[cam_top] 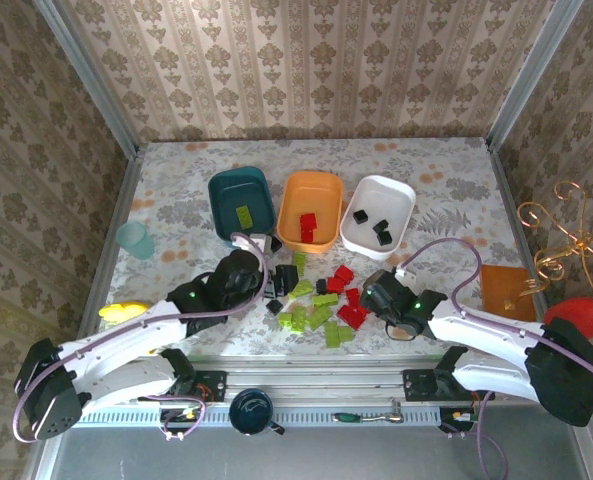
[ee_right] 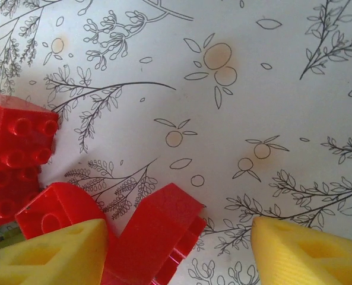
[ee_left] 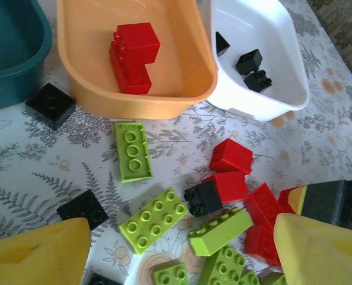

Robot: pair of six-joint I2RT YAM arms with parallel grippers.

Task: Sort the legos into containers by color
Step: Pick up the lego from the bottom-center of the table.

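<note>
Hovering over the scattered legos (cam_top: 323, 300) on the table (cam_top: 446, 160) near the three containers (cam_top: 311, 176), the left claw (ee_left: 181, 237) stands apart, empty; the right claw (ee_right: 177, 236) gapes around a red brick (ee_right: 161, 222).

The left arm (cam_top: 126, 345) stretches forward and inward from its base, white links lying low and the dark wrist bent down, and the left gripper (cam_top: 279, 283) has its yellow fingers (ee_left: 39, 255) spread wide. The right arm (cam_top: 496, 340) mirrors it, reaching inward from the other side. The right gripper (cam_top: 372, 294) points down with its yellow fingertips (ee_right: 309, 252) well apart.
</note>
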